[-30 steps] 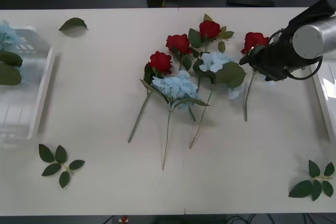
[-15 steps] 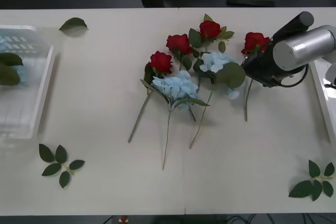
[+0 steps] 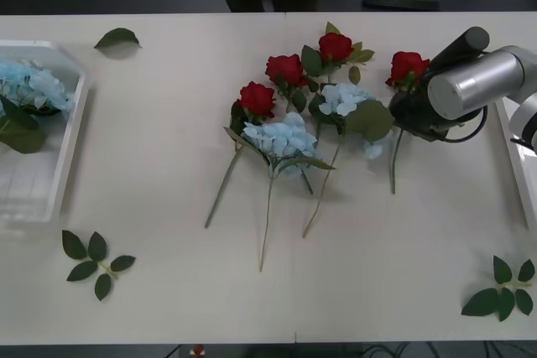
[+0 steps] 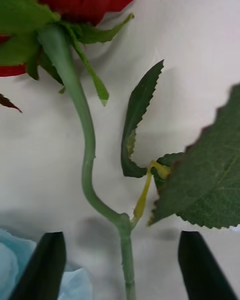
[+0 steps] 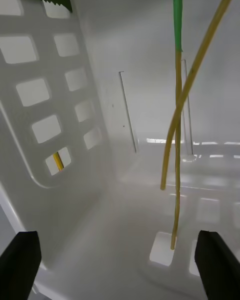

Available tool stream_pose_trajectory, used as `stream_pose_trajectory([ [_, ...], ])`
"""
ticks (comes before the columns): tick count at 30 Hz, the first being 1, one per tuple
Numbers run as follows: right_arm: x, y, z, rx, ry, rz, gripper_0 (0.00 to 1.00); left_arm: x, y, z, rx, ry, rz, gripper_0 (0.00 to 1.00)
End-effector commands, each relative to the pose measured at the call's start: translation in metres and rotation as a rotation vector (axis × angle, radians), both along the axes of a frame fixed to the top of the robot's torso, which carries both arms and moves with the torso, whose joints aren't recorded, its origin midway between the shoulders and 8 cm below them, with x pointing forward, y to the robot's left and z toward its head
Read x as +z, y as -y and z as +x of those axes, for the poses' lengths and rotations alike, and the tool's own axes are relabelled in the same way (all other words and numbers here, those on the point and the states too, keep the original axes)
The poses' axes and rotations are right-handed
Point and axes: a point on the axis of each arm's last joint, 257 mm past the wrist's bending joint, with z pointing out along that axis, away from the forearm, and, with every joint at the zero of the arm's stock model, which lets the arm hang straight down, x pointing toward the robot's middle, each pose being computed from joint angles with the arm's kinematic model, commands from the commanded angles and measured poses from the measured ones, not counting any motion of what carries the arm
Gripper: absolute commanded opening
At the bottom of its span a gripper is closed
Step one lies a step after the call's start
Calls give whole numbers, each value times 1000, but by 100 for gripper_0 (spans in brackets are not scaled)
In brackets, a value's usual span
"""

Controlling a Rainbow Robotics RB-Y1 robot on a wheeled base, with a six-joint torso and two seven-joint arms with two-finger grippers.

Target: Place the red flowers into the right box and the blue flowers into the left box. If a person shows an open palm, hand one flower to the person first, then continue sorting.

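rightmost red rose (image 3: 408, 65): right side of table, head far, stem (image 4: 88, 145) runs toward near edge, slight kink mid-length
right gripper (image 4: 122, 265): low over that stem, fingers spread wide either side of it, nothing gripped; arm reaches in from the right
other red flowers (image 3: 286, 69): centre cluster, heads far, stems near
blue flowers (image 3: 282, 135): centre, stems near
left box (image 3: 71, 144): far left, one blue cluster (image 3: 32, 88) inside
left gripper (image 5: 120, 260): over left box, fingers wide, holding nothing

Overhead front view, 2 close wrist views

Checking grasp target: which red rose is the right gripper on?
The rightmost red rose, apart from the other three; the right gripper has open jaws straddling its stem.
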Motion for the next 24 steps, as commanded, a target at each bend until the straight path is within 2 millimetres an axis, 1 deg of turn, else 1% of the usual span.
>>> stream_pose_trajectory([
  [1, 6, -6, 5, 26, 14, -33, 31, 19, 6, 17, -11, 37, -12, 100],
  [7, 4, -5, 4, 34, 9, -43, 31, 19, 6, 17, -11, 35, -13, 100],
  [9, 4, -6, 4, 40, 10, -41, 16, 19, 6, 17, -11, 37, -12, 100],
  [10, 3, -6, 4, 40, 7, -42, 14, 20, 7, 18, -12, 38, -12, 100],
  [11, 3, -7, 4, 39, 7, -37, 14, 19, 7, 17, -11, 37, -13, 100],
  [12, 4, -8, 4, 42, 8, -37, 0, 20, 7, 18, -12, 38, -12, 100],
  [20, 6, -11, 6, 56, 20, -25, 0, 20, 7, 18, -16, 39, -14, 100],
  [21, 10, -10, 7, 56, 27, -24, 0, 20, 7, 19, -16, 40, -14, 100],
  [24, 29, -12, 11, 75, 52, -4, 0, 20, 7, 19, -16, 40, -14, 100],
])
